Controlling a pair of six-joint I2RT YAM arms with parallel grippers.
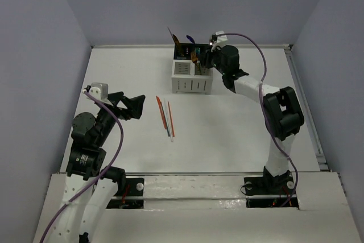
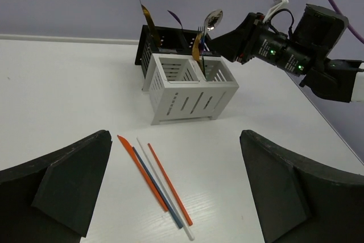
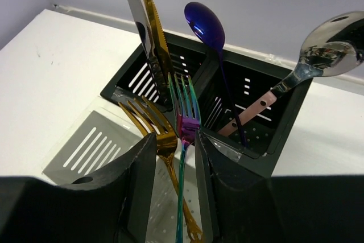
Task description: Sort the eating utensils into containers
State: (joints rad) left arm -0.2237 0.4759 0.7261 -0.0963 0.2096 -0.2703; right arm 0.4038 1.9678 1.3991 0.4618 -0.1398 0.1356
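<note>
Hovering at the white caddy [image 2: 187, 98], the right tool [image 3: 175, 140] has its jaws parted around the iridescent fork [image 3: 183, 112], while the left tool [image 2: 175, 134] gapes wide facing the chopsticks [image 2: 156, 183].

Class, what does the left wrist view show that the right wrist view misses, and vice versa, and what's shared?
Only the left wrist view: chopsticks lying on the table, and the right arm. Only the right wrist view: the iridescent fork standing in the gap between the right pincer's fingers. Both: the slatted caddy, silver spoon, purple spoon, gold knife.
</note>
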